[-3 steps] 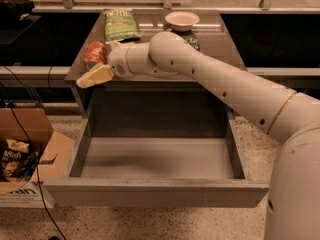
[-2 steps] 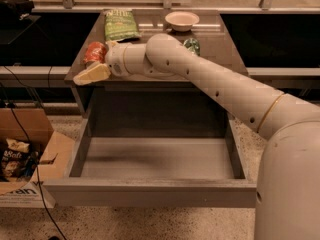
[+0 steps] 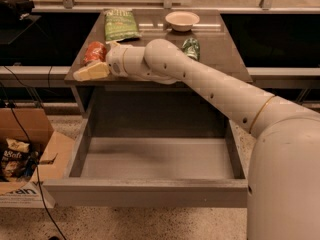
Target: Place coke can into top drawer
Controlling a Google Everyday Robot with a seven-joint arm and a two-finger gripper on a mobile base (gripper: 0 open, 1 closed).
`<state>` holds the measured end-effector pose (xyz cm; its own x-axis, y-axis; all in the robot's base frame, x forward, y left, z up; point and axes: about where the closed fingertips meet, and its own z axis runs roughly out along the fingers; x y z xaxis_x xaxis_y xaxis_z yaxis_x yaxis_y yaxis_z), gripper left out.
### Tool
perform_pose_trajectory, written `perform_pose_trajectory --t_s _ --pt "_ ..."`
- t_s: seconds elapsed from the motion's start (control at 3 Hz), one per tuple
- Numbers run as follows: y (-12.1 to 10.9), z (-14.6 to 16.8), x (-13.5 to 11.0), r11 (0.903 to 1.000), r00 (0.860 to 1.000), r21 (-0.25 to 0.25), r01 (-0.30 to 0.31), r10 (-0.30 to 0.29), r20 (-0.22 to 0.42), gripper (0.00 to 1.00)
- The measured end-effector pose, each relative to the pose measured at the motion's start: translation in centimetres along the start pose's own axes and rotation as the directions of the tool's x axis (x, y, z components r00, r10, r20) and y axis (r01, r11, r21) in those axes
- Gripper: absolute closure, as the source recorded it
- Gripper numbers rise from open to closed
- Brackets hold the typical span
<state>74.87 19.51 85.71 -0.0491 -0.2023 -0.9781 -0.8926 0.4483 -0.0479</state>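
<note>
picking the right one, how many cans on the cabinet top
2. The coke can is at the front left corner beside the gripper; the green can is just behind the arm, which may hide others.

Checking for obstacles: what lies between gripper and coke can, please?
Nothing, in the camera view: the gripper, at the counter's left edge, sits beside the coke can.
</note>
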Motion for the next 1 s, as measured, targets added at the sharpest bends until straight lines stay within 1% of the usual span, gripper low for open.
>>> perform_pose_trajectory --t_s 0.33,0.67,1.0 --pt "-0.9 0.8 0.7 0.9987 0.999 0.03 -0.04 0.04 0.012 0.0" --pt "-1.6 1.6 1.2 0.9945 0.997 0.069 -0.078 0.077 0.017 0.0" --pt "-2.0 2.4 1.7 0.9872 0.993 0.106 -0.12 0.118 0.025 0.16"
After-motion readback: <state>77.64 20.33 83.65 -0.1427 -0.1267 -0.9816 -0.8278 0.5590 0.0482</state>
